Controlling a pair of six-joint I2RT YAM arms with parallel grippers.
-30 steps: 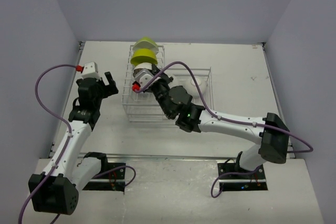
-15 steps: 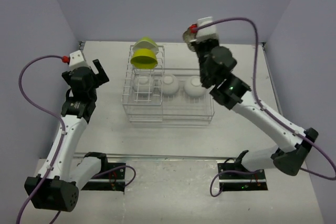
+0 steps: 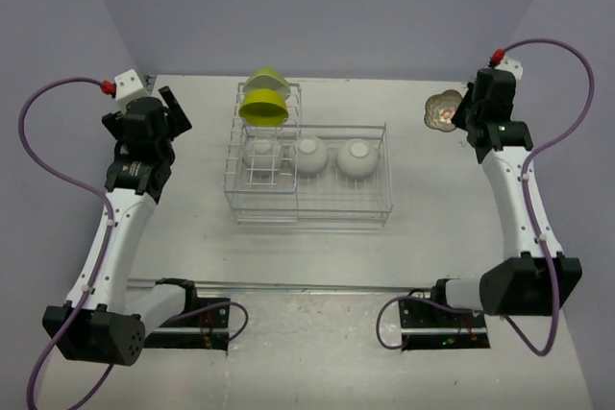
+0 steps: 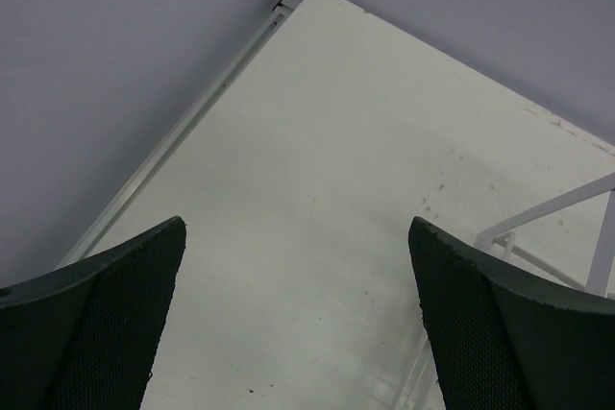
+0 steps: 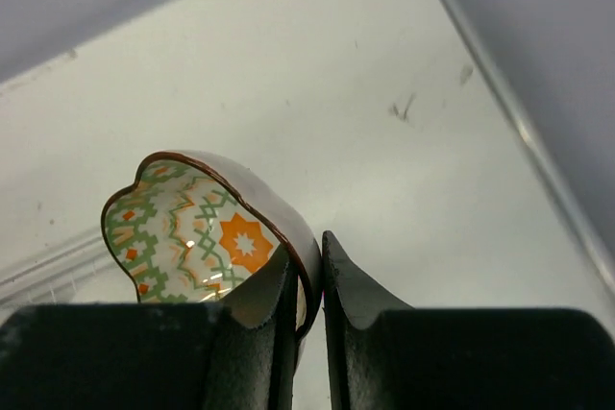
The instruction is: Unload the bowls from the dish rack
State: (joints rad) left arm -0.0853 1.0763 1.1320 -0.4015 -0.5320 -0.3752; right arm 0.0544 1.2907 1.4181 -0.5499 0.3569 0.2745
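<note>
**Patterned bowl held away from the rack**

The patterned bowl (image 5: 192,228) is pinched by its rim in the right gripper (image 5: 307,271), at 2 o'clock over the table (image 3: 432,199). White bowls (image 3: 357,157) and lime-yellow bowls (image 3: 263,103) are seen in the dish rack (image 3: 307,206). The left gripper (image 4: 296,237) is spread wide, empty, at 10 o'clock.

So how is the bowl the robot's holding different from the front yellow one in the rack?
The patterned bowl has green and orange shapes inside; the front yellow bowl is plain. The patterned bowl is pinched in the right gripper, off the dish rack; the front yellow bowl sits in it. Both are small.
</note>
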